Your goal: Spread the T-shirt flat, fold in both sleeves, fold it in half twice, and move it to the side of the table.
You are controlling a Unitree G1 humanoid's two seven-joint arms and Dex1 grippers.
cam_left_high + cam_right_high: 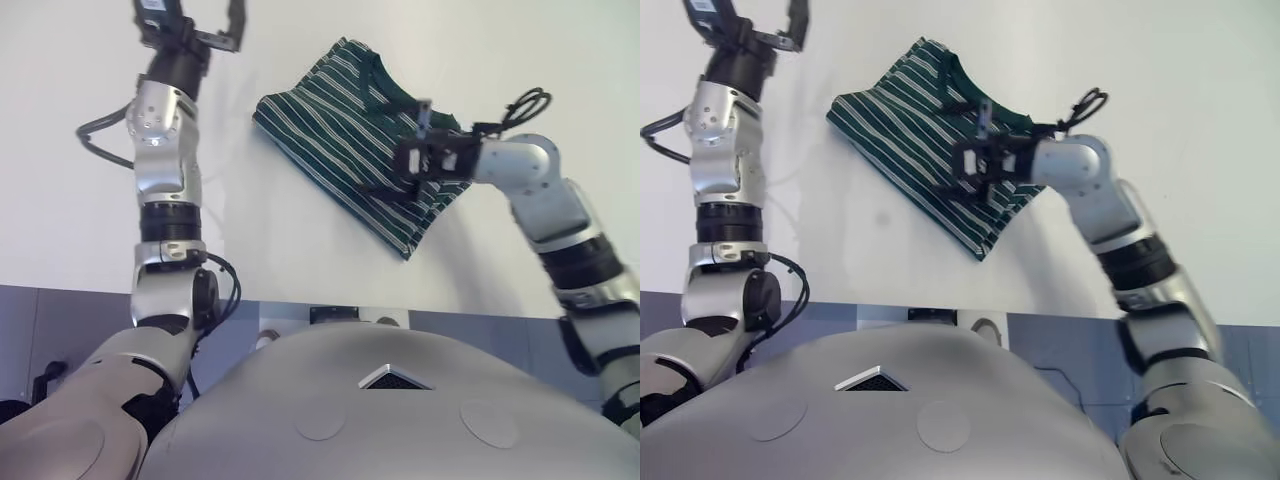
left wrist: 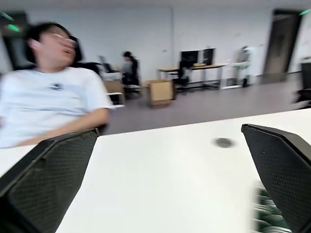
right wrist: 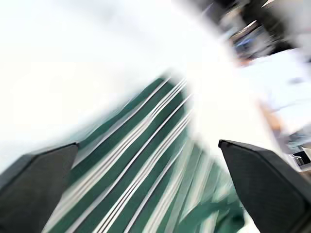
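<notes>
A green T-shirt with white stripes [image 1: 335,125] lies folded into a compact slanted rectangle on the white table [image 1: 300,250], its collar toward the far side. My right gripper [image 1: 405,150] hovers over the shirt's right part, open, with the striped cloth [image 3: 146,165] below the gap between its fingers [image 3: 262,184]. My left gripper [image 1: 195,25] is open and holds nothing. It is raised over the far left of the table, to the left of the shirt. A corner of the shirt [image 2: 265,213] shows beside one of its fingers [image 2: 284,170].
The table's near edge [image 1: 300,302] runs just in front of me. Bare white tabletop [image 2: 170,170] lies to the left, to the right and in front of the shirt. A small dark spot [image 2: 223,142] marks the far part of the table.
</notes>
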